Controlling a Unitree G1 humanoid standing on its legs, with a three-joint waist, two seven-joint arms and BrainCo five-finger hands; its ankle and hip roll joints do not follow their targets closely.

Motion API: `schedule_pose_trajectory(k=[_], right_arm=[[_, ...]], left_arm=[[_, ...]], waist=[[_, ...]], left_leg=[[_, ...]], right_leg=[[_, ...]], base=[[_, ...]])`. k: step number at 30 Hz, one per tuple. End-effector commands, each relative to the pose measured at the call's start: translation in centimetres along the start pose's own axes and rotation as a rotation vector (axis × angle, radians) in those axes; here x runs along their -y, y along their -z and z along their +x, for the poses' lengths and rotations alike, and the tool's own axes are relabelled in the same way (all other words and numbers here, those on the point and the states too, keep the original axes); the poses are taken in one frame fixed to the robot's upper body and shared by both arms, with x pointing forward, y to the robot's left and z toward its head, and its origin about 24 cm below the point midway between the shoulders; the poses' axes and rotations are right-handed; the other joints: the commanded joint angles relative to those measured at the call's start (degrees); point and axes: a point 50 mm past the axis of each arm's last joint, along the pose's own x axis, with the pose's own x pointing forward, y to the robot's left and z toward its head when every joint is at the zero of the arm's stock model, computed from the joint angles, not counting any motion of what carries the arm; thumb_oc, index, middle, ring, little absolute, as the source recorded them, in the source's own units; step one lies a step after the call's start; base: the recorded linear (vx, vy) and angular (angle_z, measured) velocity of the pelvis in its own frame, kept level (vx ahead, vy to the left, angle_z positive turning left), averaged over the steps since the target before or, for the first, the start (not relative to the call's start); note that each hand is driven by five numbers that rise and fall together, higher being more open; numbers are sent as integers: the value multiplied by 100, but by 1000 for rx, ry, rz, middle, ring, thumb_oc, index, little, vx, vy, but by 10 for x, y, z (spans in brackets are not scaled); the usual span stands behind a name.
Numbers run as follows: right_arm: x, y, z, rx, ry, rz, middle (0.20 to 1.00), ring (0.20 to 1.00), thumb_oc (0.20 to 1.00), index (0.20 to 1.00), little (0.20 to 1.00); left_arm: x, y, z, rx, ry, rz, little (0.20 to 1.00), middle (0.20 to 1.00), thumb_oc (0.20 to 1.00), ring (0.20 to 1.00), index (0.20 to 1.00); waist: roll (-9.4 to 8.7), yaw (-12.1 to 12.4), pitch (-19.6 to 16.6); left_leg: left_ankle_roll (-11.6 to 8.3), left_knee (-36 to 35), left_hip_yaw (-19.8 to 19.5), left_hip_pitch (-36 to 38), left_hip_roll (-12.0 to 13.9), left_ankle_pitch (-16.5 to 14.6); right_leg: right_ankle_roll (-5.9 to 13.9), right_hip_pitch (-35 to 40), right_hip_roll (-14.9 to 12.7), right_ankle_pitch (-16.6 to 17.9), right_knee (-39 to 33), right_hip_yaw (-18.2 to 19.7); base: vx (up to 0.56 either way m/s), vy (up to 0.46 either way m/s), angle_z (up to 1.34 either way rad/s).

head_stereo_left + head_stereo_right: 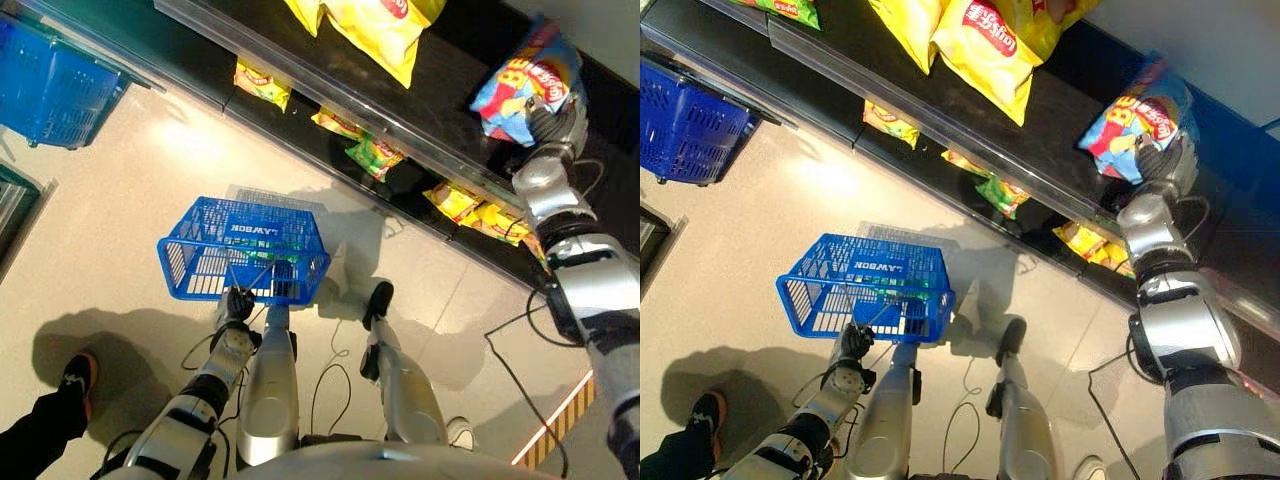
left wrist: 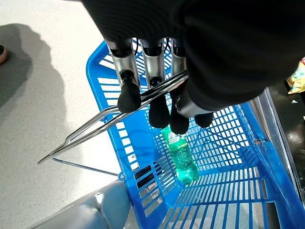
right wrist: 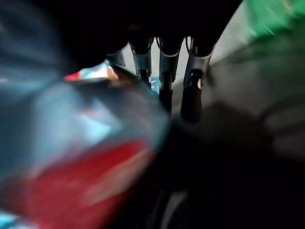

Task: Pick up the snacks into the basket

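Observation:
My left hand (image 1: 237,305) hangs low in front of me, its fingers (image 2: 128,95) curled round the wire handles (image 2: 95,126) of a blue plastic basket (image 1: 200,250). A green bottle (image 2: 181,157) lies inside the basket on its floor. My right arm reaches up to the dark shelf at the right. There my right hand (image 1: 555,125) grips the lower corner of a blue snack bag (image 1: 520,75) with red and yellow print. In the right wrist view that bag (image 3: 86,143) sits close against the palm, beside the fingers (image 3: 190,90).
Yellow chip bags (image 1: 375,30) lie on the upper shelf behind a clear front rail (image 1: 300,70). Small yellow and green packets (image 1: 370,155) line the lower shelf. A second blue basket (image 1: 50,90) stands at the far left. A person's shoe (image 1: 78,375) is on the floor at the lower left.

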Motion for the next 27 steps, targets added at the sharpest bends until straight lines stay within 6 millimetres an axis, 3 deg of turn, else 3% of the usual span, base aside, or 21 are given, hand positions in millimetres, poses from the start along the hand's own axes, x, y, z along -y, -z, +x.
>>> schedule_pose_trajectory(k=[1, 2, 11, 15, 23, 27], right_arm=[[-45, 41, -38, -193, -189, 56, 200, 200, 200, 200, 200], [-44, 52, -44, -241, -160, 156, 200, 200, 200, 200, 200], [-28, 67, -48, -252, -88, 267, 200, 200, 200, 200, 200], [-12, 71, -48, -261, -39, 488, 200, 200, 200, 200, 200], [26, 55, -48, -110, 35, 758, 200, 200, 200, 200, 200], [60, 44, -53, 41, 75, 876, 200, 200, 200, 200, 200]], left_arm=[[16, 18, -12, -42, 41, 90, 200, 200, 200, 200, 200], [14, 25, -12, -76, 33, 86, 200, 200, 200, 200, 200], [7, 40, -13, -142, 14, 76, 200, 200, 200, 200, 200], [5, 50, -15, -190, 12, 57, 200, 200, 200, 200, 200], [2, 67, -19, -268, 15, 43, 200, 200, 200, 200, 200], [-1, 78, -22, -315, 14, 36, 200, 200, 200, 200, 200]], waist=[[73, 337, 390], [47, 261, 390], [-20, 89, 371], [-73, -68, 267], [-165, -294, 47], [-205, -473, -176]], left_leg=[[211, -129, 41, 94, -584, -223], [206, -124, 60, 159, -580, -232], [211, -130, 107, 331, -577, -267], [232, -115, 177, 442, -568, -310], [265, -109, 336, 653, -555, -388], [290, -107, 419, 817, -545, -457]], right_leg=[[567, -311, -199, 281, 109, 109], [552, -261, -195, 267, 116, 126], [533, -132, -175, 246, 125, 140], [510, -91, -153, 233, 144, 199], [487, -16, -109, 198, 172, 328], [477, 90, -89, 160, 181, 418]], base=[[0, 0, 0], [0, 0, 0], [0, 0, 0], [0, 0, 0], [7, -8, -10], [37, -18, -13]])
